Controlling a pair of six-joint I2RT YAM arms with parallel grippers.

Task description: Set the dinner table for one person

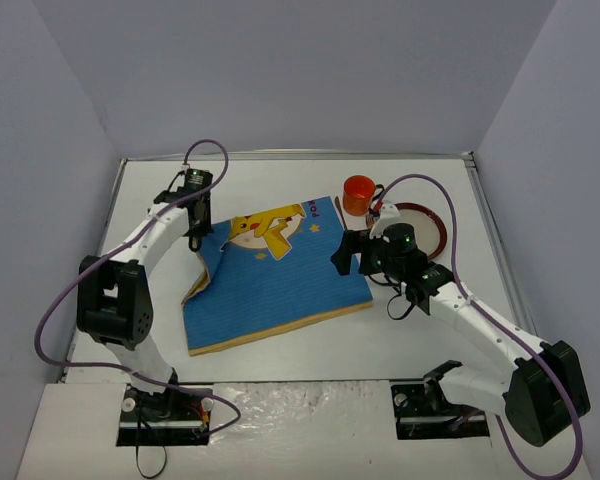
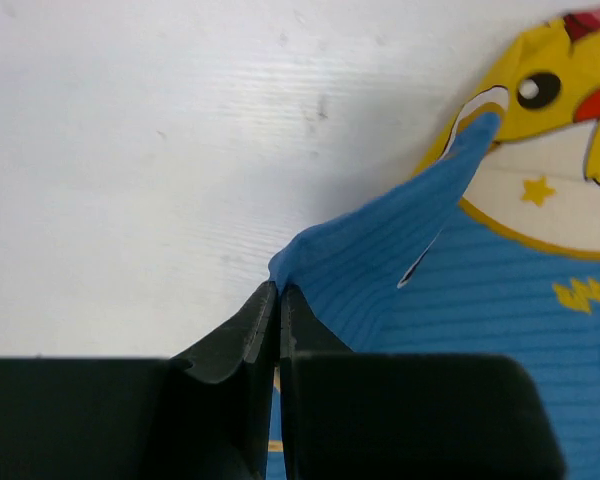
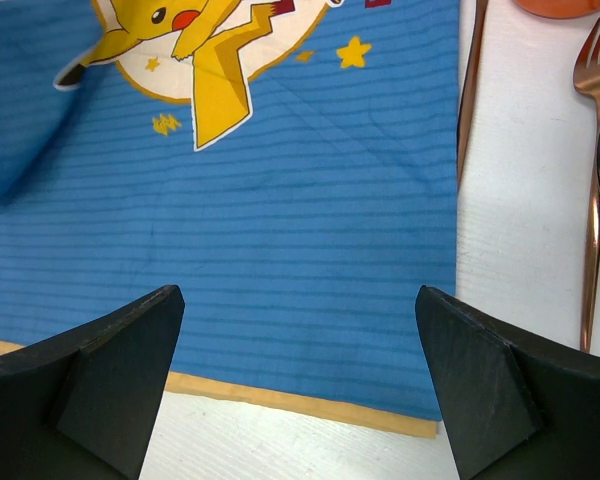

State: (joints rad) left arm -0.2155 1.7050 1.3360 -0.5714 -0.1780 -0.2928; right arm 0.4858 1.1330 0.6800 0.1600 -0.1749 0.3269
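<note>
left gripper (image 2: 278,292): pinched shut on raised far-left corner of placemat (image 1: 280,285) | right gripper (image 3: 298,300): jaws wide, holding nothing, above placemat's right edge | dinner table (image 1: 280,175): flat beneath both, under placemat

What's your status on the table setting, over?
Left end effector shut on placemat corner, lifted off the dinner table. Right end effector open above the placemat. Orange cup, plate, fork beside it, none blocking.
</note>
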